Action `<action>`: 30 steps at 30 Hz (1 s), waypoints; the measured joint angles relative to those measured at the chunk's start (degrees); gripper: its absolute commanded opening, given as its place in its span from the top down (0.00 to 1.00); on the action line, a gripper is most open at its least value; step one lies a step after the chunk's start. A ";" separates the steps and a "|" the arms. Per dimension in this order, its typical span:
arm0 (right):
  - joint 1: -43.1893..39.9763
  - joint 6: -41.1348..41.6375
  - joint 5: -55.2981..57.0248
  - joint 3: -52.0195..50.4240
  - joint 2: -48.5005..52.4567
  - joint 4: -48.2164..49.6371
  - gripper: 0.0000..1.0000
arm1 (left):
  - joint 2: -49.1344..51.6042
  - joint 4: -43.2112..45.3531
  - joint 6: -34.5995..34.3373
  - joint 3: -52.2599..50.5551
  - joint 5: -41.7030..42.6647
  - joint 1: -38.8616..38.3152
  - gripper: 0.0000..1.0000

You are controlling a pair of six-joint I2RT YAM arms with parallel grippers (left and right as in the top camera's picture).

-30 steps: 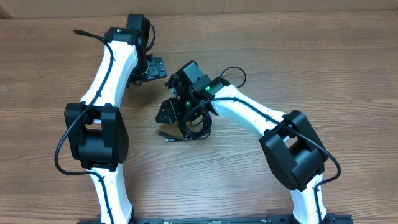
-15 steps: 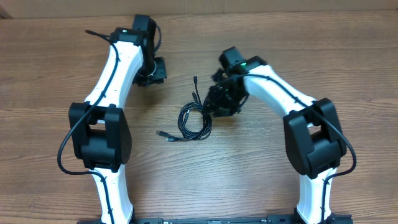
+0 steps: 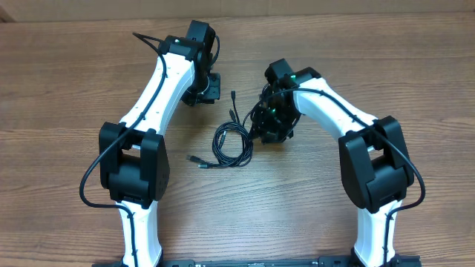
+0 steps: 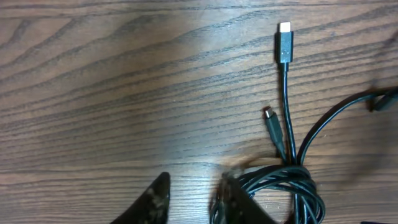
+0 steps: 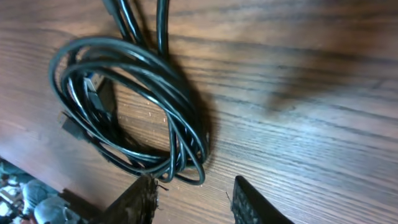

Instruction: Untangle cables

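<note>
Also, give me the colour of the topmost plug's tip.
Silver tip on the plug, black body; the left wrist view shows it best.

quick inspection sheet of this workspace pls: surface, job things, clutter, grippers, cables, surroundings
surface: wooden table, bare grain, no marks seen
job's things: cables coiled in one black bundle mid-table; plug ends stick out of the coil
clutter: nothing seen
grippers: left gripper open, empty, beside the coil; right gripper open, empty, at the coil's edge
cables: arm wiring runs along both arms, looping by the left elbow
surroundings: pale strip beyond the far table edge
</note>
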 measured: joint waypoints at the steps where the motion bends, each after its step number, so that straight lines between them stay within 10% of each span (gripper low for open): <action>1: 0.35 0.55 0.28 -0.39 0.00 0.52 0.63 | 0.00 0.04 0.13 0.00 -0.02 0.00 0.70; 9: 4.55 3.96 2.89 -3.54 0.00 7.34 0.63 | 0.00 0.09 0.31 0.00 -1.38 0.00 0.69; 17: 7.08 7.98 10.60 -3.65 0.00 9.57 0.96 | 0.00 0.26 0.33 0.00 -1.79 0.00 0.66; 30: 4.85 8.66 7.17 -3.65 -0.02 11.02 0.96 | 0.00 0.24 1.42 0.00 -1.07 0.44 0.72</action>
